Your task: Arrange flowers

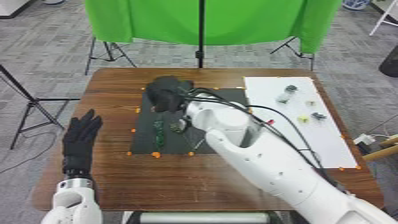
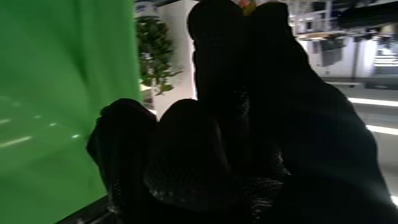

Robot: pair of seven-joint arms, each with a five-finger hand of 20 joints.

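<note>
On mat (image 1: pixel 142 141), greenery (image 1: pixel 159 132) (lengthwise forward)

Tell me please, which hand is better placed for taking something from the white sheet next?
Probably the right hand: above the dark mat, it is nearer the white sheet. The left hand is left of the mat.

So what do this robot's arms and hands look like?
The left arm and right arm are white, with smooth, rounded sections. Thin black cables run along the right one, which has small dark dots. Both the left hand and right hand are covered in black fabric, finely textured on the right.
</note>
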